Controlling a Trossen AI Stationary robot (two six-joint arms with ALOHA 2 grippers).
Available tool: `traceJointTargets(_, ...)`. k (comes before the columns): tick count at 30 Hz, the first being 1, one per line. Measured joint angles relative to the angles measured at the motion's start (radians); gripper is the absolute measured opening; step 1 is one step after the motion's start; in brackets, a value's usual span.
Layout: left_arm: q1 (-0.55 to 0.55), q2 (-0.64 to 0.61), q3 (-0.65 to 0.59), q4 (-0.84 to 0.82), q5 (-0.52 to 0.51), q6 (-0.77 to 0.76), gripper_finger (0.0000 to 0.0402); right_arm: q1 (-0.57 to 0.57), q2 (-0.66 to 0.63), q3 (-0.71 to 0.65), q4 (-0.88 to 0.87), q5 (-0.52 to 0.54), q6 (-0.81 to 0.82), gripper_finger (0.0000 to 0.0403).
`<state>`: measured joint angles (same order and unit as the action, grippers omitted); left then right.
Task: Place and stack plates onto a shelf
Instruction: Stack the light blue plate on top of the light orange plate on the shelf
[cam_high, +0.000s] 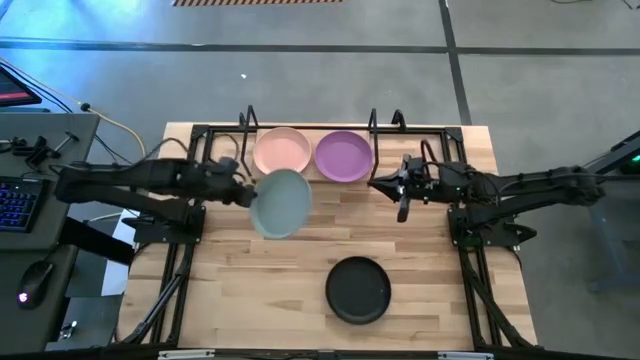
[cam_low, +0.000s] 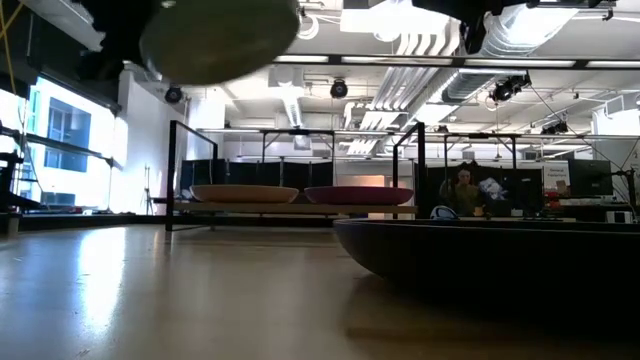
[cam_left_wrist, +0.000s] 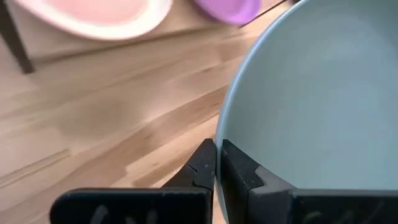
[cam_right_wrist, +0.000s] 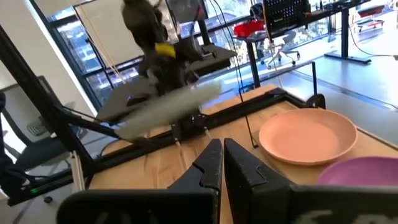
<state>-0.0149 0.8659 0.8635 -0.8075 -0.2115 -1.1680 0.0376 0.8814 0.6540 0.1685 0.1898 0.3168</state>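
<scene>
My left gripper (cam_high: 250, 196) is shut on the pale blue-green plate (cam_high: 280, 203), which it carries over the table's middle, just in front of the shelf (cam_high: 320, 128). The low view shows this plate (cam_low: 220, 35) high above the tabletop. The pink plate (cam_high: 281, 152) and the purple plate (cam_high: 343, 156) rest side by side on the shelf board. The black plate (cam_high: 358, 289) lies flat on the table near the front edge. My right gripper (cam_high: 378, 184) hovers shut and empty beside the purple plate, on its right. My left gripper pinches the pale blue-green plate's rim (cam_left_wrist: 225, 134) on the plate's left side, one finger (cam_left_wrist: 239, 168) over the inner face and the other (cam_left_wrist: 200, 165) outside the rim. It comes in slanting down from the table's left. The plate is lifted clear, slightly tilted.
The shelf's black wire frame with upright loops (cam_high: 248, 118) stands along the table's far edge. The arms' black base frames (cam_high: 165, 230) (cam_high: 480, 230) flank the table. A keyboard and mouse sit on a desk to the left (cam_high: 20, 200). A person shows far behind (cam_low: 463, 190).
</scene>
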Motion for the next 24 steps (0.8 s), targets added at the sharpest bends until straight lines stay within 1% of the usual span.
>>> traceJointTargets(3,-0.022,-0.013,0.04,-0.002,-0.028,0.001,0.0001,0.0,0.044,0.0,0.034,-0.001,-0.001,0.0)
traceJointTargets(8,-0.026,0.021,0.073,-0.003,-0.067,0.043,0.0001,0.0,0.104,0.0,0.109,-0.003,0.0,0.0)
traceJointTargets(10,-0.021,0.033,0.079,-0.006,-0.071,0.064,0.0001,0.0,0.116,0.0,0.149,-0.015,-0.002,0.0)
traceJointTargets(14,0.004,0.055,0.1,-0.003,-0.064,0.097,0.0001,0.0,0.121,0.0,0.172,-0.025,-0.003,0.0)
traceJointTargets(18,0.102,0.1,0.188,0.018,-0.056,0.219,0.0,0.0,0.121,0.0,0.18,-0.025,-0.003,0.0)
traceJointTargets(21,0.22,0.167,0.292,0.019,-0.019,0.347,0.0,0.0,0.121,0.0,0.195,-0.025,-0.003,0.0)
traceJointTargets(24,0.355,0.259,0.415,0.011,0.024,0.497,0.0,0.0,0.121,0.0,0.209,-0.026,-0.003,0.0)
